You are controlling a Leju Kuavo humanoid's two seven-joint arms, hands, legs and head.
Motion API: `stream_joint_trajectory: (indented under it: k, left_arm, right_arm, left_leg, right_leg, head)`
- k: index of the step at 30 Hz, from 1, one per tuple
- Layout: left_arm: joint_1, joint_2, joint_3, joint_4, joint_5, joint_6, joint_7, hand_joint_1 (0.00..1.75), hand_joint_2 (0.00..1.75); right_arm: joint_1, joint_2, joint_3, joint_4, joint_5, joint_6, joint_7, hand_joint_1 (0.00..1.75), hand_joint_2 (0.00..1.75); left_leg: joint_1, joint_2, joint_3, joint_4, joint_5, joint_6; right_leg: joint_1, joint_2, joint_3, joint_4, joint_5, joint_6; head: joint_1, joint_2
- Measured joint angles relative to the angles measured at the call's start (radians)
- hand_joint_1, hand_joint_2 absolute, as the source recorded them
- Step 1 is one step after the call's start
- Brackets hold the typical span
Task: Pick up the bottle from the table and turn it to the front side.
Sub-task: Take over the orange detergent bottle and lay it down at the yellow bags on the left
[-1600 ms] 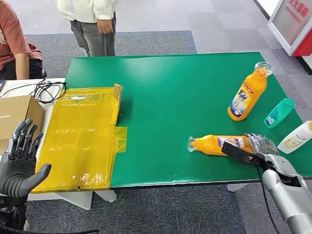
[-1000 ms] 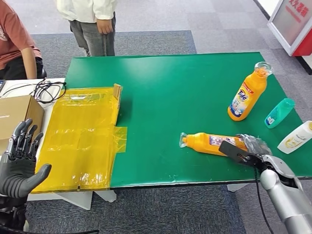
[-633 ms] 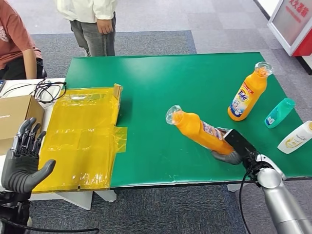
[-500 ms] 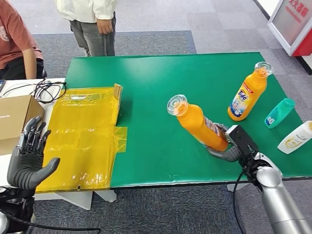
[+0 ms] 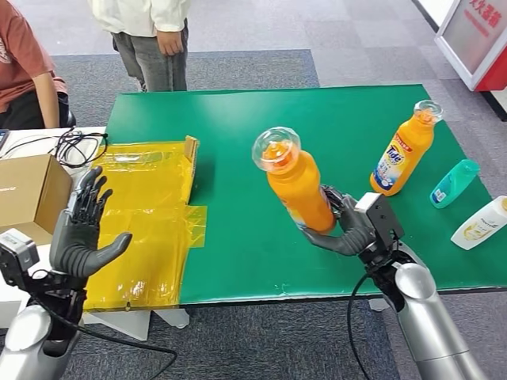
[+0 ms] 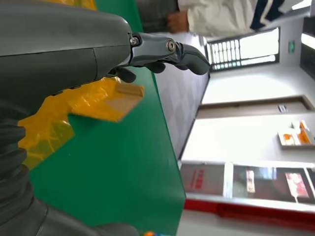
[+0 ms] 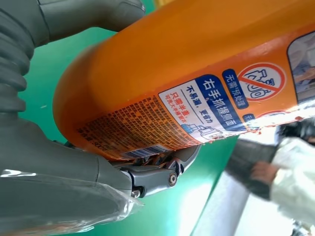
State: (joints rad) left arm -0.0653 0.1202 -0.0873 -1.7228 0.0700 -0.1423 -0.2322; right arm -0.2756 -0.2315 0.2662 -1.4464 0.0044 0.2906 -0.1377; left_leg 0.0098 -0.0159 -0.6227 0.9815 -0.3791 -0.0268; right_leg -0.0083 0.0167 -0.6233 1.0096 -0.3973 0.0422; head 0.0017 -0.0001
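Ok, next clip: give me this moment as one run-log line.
right hand: holds orange bottle above green table, cap toward camera | left hand: open, over yellow sheet | second orange bottle: on table

Grey carpet tiles point(image 5: 251, 32) surround a green table point(image 5: 239, 198), with a red-and-white stand point(image 5: 478, 39) nearby.

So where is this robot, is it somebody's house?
Probably not a house; it looks like a lab or showroom. There's grey carpet-tile floor, a green-topped work table and a red-and-white display stand.
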Motion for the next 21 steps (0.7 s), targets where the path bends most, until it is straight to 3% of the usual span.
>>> stream_joint_trajectory:
  k: [13,21]
  left_arm:
    - [-0.279,0.012,-0.171,0.188,0.112,-0.163,0.107,0.00,1.75]
    - [-0.429,-0.016,-0.304,0.237,0.191,-0.220,0.197,0.00,1.75]
  right_arm:
    - [-0.146,0.055,0.162,0.093,0.039,-0.021,-0.009,1.75,1.75]
    - [-0.218,0.102,0.219,0.179,0.084,-0.043,-0.013,1.75,1.75]
  left_leg:
    - [0.000,0.000,0.000,0.000,0.002,-0.001]
    - [0.000,0.000,-0.001,0.000,0.002,-0.001]
  right_leg:
    - [0.000,0.000,0.000,0.001,0.002,0.000]
    - [0.000,0.000,-0.001,0.001,0.003,0.001]
  head:
    - [0.000,0.000]
    - [0.000,0.000]
